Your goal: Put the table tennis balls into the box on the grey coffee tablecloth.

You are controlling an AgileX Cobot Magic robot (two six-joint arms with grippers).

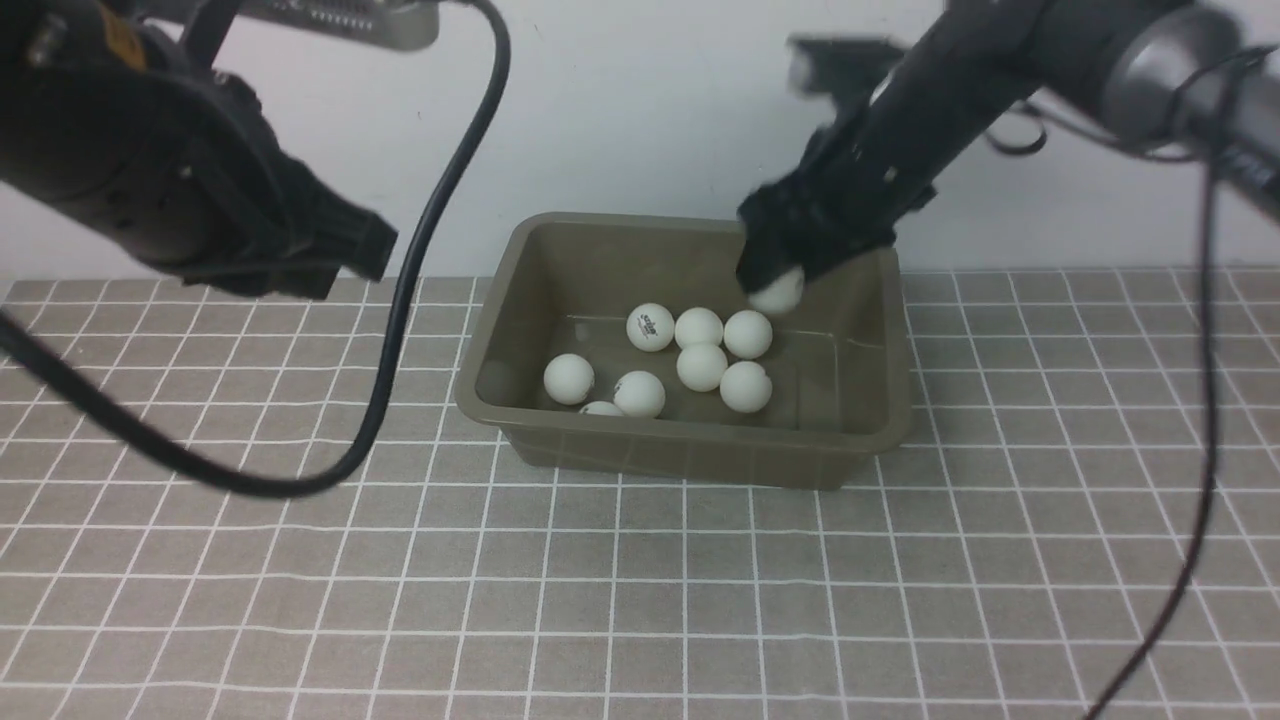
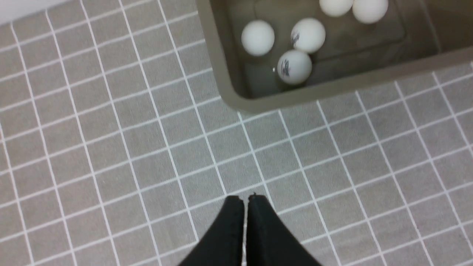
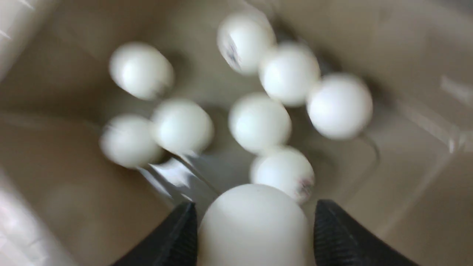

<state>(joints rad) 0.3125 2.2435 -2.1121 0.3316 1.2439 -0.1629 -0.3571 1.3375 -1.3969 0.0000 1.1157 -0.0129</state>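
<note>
Black left jaws, pressed shut and empty, hover over the grey white-gridded tablecloth [image 2: 111, 147] left of the olive-brown rectangular plastic box [image 1: 690, 455]. Eight small white table tennis balls [image 1: 701, 367] rest inside it. Right jaws, over its far-right corner, pinch the ninth ball [image 1: 777, 292]: drop step, likely; next: open, lift clear.

Table tennis balls [image 1: 651, 327]: matte white; several carry a small dark printed logo.
Box [image 1: 700, 455]: plain olive-brown, inside and out.
Tablecloth [image 1: 640, 600]: grey-brown, with a thin white grid of squares.
Left hand [image 2: 245, 199]: black.
Right hand [image 3: 257, 205]: black.
Cable [image 1: 400, 330]: black.
Wall [image 1: 650, 120]: plain white.
</note>
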